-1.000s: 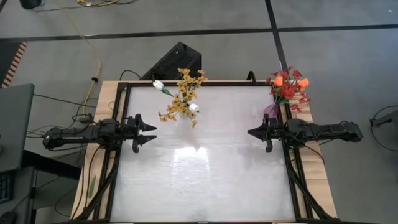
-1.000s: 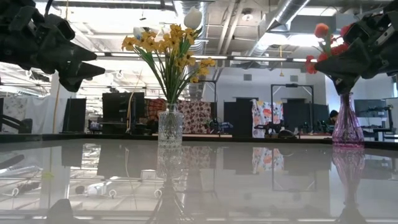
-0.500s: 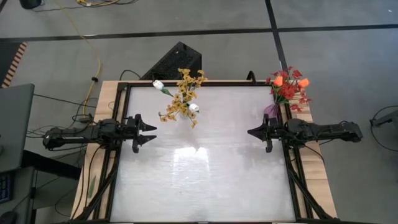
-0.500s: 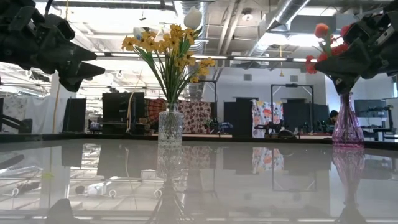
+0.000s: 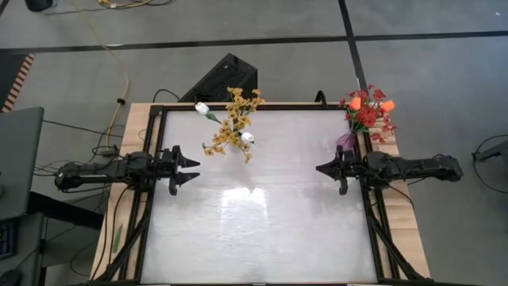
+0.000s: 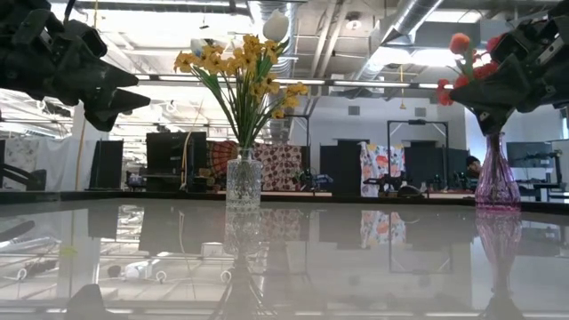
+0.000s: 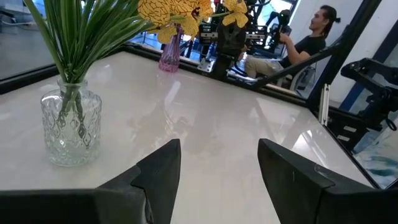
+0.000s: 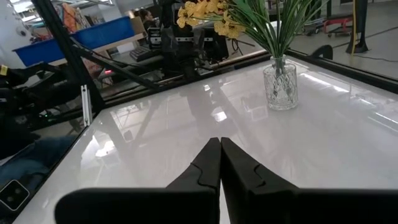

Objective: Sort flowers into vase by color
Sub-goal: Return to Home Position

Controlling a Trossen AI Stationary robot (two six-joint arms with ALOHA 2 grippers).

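Note:
A clear glass vase (image 6: 243, 180) stands on the table's far left part and holds yellow sprays (image 5: 231, 127) and white tulip buds (image 5: 202, 108) by their green stems. A purple vase (image 6: 497, 175) at the far right edge holds red clusters and orange tulip buds (image 5: 367, 108). My left gripper (image 5: 194, 168) hovers open over the left edge, near side of the clear vase (image 7: 71, 119). My right gripper (image 5: 319, 168) hovers shut near the right edge, just on the near side of the purple vase (image 5: 346, 141).
The white tabletop (image 5: 262, 214) is bordered by a dark frame (image 5: 151, 127). A black box (image 5: 226, 77) sits on the floor beyond the far edge. A seated person (image 7: 308, 43) shows in the room behind the table.

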